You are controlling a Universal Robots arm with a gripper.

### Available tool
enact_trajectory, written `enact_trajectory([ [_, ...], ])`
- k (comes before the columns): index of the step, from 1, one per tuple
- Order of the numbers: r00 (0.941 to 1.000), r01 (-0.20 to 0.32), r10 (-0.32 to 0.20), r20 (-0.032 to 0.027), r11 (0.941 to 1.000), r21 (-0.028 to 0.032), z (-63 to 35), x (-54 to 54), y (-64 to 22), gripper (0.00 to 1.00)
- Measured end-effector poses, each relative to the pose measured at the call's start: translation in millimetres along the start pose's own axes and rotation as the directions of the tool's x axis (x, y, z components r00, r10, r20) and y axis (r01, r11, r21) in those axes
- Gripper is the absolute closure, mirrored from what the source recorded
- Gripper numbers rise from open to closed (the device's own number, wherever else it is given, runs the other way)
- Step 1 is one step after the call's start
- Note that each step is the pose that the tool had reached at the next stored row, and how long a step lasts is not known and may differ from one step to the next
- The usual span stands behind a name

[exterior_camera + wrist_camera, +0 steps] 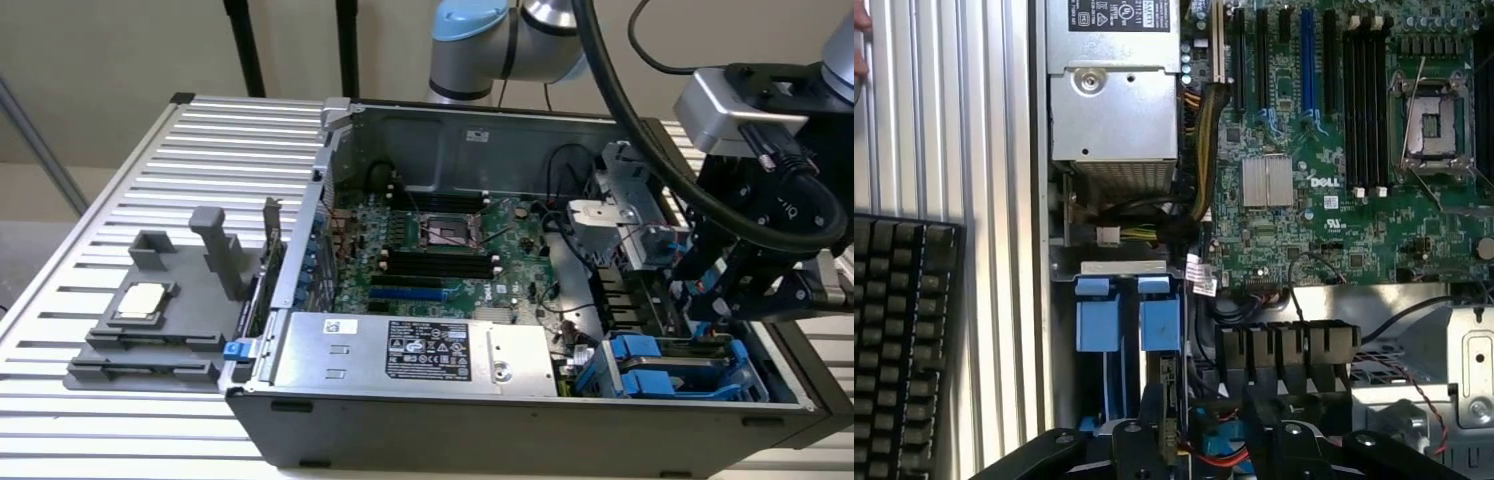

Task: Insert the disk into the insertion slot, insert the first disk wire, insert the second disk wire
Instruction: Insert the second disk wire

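One dark grey computer case (534, 420) on slatted metal table (80, 290); tool (1204, 440) state unclear.

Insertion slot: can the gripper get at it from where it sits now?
Probably yes. The gripper hangs over the open case right above the insertion slot, whose blue rails lie just ahead of it in the wrist view. Loose wires crowd nearby.

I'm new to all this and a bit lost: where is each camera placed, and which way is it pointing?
Exterior view: off the arm, above and outside the open computer case, looking down into it; the arm and claw show at its right.
Wrist view: on the arm, looking straight down into the case; claw at the edge.
Shared: green board, power-supply box, blue insertion slot.
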State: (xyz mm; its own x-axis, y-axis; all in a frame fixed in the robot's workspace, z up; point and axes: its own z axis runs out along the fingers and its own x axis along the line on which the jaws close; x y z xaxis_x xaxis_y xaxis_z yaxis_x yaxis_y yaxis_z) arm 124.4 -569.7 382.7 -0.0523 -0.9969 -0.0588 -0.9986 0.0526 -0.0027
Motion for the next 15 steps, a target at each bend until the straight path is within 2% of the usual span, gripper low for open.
enact_trajectory([
  [3, 0.9999, 0.000, 0.000, -0.0126, 1.0000, 0.0007, 0.3, -5.3, -1.3, 0.55],
  [6, 0.9998, 0.000, 0.000, -0.0217, 1.0000, 0.0009, 0.7, -9.7, -4.6, 0.55],
  [8, 0.9997, 0.000, 0.000, -0.0230, 1.0000, 0.0002, 1.4, -10.9, -7.0, 0.55],
  [15, 0.9997, 0.000, 0.000, -0.0237, 1.0000, 0.0001, 3.9, -10.8, -7.0, 0.55],
])
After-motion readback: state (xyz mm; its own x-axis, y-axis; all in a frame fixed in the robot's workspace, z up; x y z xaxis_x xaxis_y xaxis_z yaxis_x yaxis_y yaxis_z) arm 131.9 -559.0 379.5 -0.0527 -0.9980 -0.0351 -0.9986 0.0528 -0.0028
